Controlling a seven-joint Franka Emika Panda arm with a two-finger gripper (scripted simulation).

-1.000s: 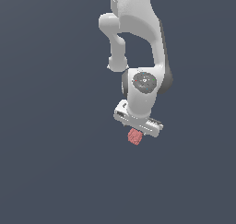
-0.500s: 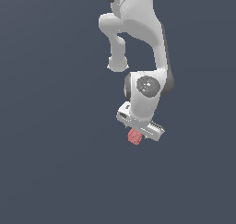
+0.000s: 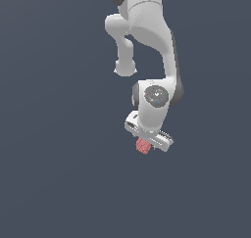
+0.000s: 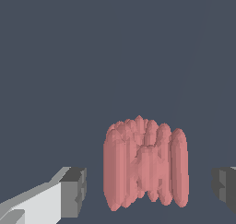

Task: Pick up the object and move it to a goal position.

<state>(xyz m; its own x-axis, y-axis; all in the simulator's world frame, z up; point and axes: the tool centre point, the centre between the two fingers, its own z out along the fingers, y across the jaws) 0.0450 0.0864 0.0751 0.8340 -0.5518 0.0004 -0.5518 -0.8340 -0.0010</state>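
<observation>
The object (image 4: 145, 165) is a small pinkish-red lump with rounded vertical ridges, resting on the dark grey floor. In the wrist view it stands between my two fingers, with a clear gap to the left pad (image 4: 74, 191) and a wider gap to the right pad (image 4: 225, 190). My gripper (image 4: 150, 191) is open around it and touches it on neither side. In the exterior view the object (image 3: 142, 146) peeks out just under the white hand of the gripper (image 3: 145, 145), whose fingertips are hard to make out there.
The white arm (image 3: 147, 41) rises above the hand toward the top of the exterior view. A uniform dark grey floor (image 3: 59, 183) surrounds the object on every side.
The hand and wrist have come down a little toward the object. The object itself has stayed where it was.
</observation>
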